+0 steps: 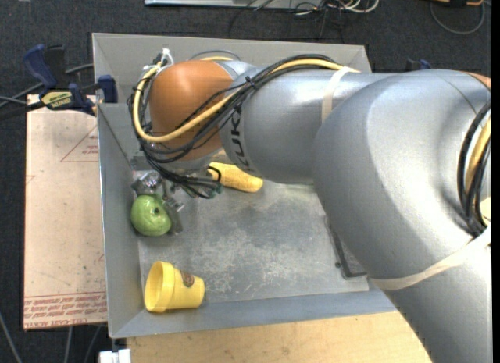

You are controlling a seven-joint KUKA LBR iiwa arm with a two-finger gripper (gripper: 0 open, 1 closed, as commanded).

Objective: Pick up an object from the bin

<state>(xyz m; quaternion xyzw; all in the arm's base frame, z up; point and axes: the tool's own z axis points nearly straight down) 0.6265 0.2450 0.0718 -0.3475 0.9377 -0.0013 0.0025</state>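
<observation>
Claw (164, 194) over green apple (150, 218) at left — open or shut unclear, yellow cup (170, 286), corn cob near

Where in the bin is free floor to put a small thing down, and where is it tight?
The bare floor lies mid-bin, bordered by the yellow corn cob above, the yellow cup lower left and the arm on the right. Crowded: the left wall, where the gripper hangs over the green apple.

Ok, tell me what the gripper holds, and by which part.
Cannot be told: the gripper is right at the upper right side of the green apple.
</observation>
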